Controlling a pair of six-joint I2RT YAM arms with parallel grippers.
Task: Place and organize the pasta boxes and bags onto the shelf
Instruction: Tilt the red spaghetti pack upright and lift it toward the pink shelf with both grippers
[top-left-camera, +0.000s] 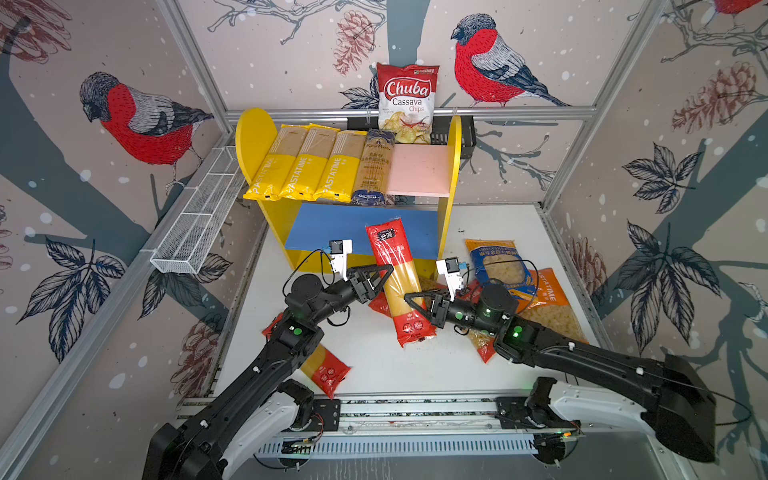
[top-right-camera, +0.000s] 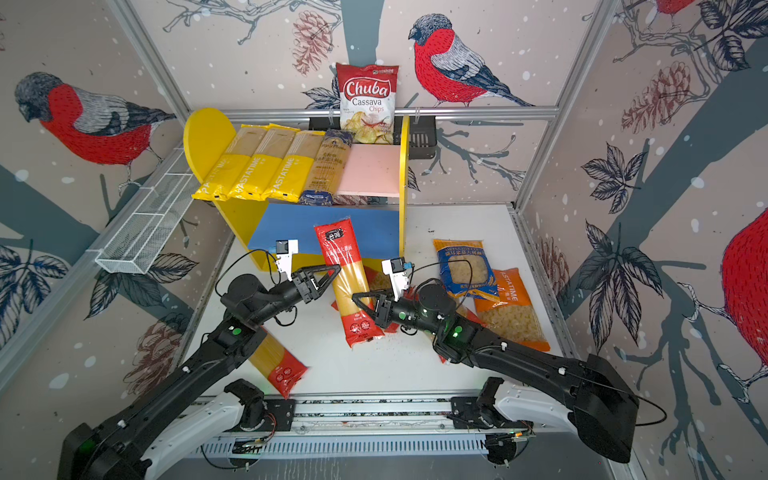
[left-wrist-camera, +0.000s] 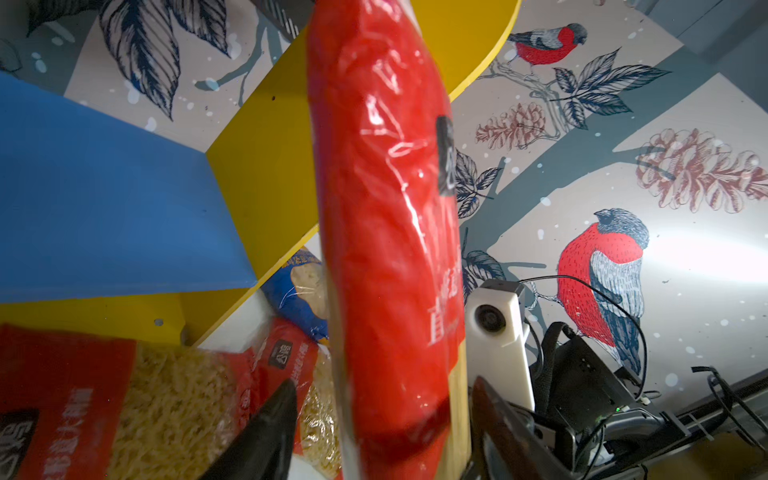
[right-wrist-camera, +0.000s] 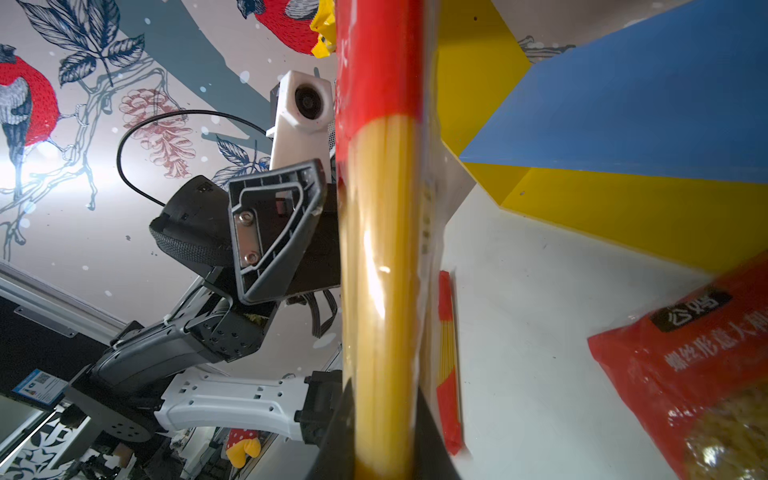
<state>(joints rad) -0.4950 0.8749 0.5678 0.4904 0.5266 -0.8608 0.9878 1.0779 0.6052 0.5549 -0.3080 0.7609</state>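
Observation:
A long red spaghetti pack (top-left-camera: 399, 282) (top-right-camera: 347, 282) is held tilted in front of the shelf's blue lower board (top-left-camera: 332, 224). My right gripper (top-left-camera: 409, 297) (right-wrist-camera: 382, 415) is shut on its yellow middle. My left gripper (top-left-camera: 380, 276) (left-wrist-camera: 382, 386) straddles the pack higher up, open, with a gap beside one finger (left-wrist-camera: 266, 432). On the pink upper board (top-left-camera: 419, 170) lie three yellow PASTATIME packs (top-left-camera: 307, 162) and a dark blue pack (top-left-camera: 374, 166). A blue bag (top-left-camera: 496, 266), an orange bag (top-left-camera: 548, 303) and red bags (top-left-camera: 484, 349) lie on the table, and another red spaghetti pack (top-left-camera: 324, 370) lies under my left arm.
A Chuba chips bag (top-left-camera: 409, 99) stands in a black basket (top-left-camera: 461, 133) on the back wall behind the shelf. A white wire rack (top-left-camera: 199, 216) hangs on the left wall. The shelf's yellow side panel (top-left-camera: 451, 183) stands close to the held pack.

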